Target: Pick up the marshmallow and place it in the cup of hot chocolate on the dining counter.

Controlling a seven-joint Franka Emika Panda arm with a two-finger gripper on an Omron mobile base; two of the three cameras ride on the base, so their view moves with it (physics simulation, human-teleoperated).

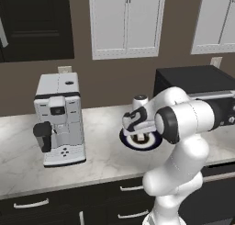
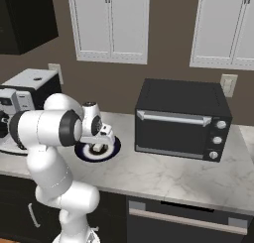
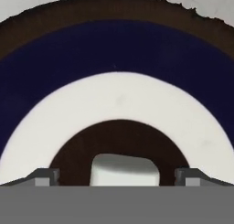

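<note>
The marshmallow (image 3: 124, 169), a small white soft block, sits on the brown centre of a round plate with a dark-blue rim (image 3: 114, 49). My gripper (image 3: 117, 176) is open and low over the plate, with one dark fingertip on each side of the marshmallow and a gap to it on both sides. From the base, the gripper (image 1: 140, 136) (image 2: 99, 146) points down onto the plate (image 1: 157, 141) (image 2: 113, 149) on the marbled kitchen worktop. The cup of hot chocolate and the dining counter are out of view.
A white coffee machine (image 1: 58, 119) stands on the worktop left of the plate. A black toaster oven (image 2: 181, 119) stands right of it. Wall cabinets (image 1: 126, 22) hang behind, and drawers (image 1: 32, 204) run below the worktop edge.
</note>
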